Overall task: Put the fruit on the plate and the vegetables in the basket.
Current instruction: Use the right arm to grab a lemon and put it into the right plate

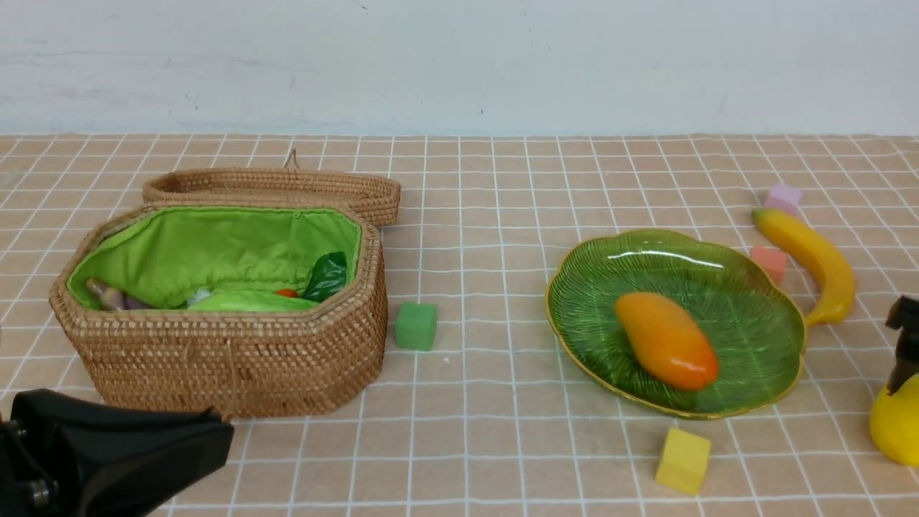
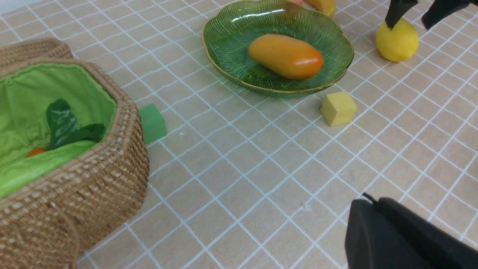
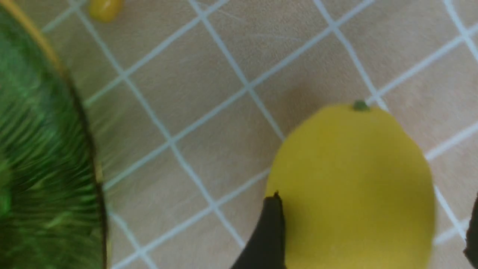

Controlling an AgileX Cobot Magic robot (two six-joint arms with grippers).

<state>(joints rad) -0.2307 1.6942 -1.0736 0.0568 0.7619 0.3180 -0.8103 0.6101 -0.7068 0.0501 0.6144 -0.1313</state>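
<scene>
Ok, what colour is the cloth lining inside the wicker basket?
Bright green; the lining of the basket shows best in the front view.

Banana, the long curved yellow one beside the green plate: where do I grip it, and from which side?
Grip the long curved yellow toy banana across its thick middle, coming straight down from above and closing across its narrow width: it lies flat, and both ends taper.

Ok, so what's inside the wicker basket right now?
Inside the basket, dark green leaves and an orange bit of the carrot show, plus a purplish eggplant at the other end. A long light green vegetable lies in front of them.
</scene>
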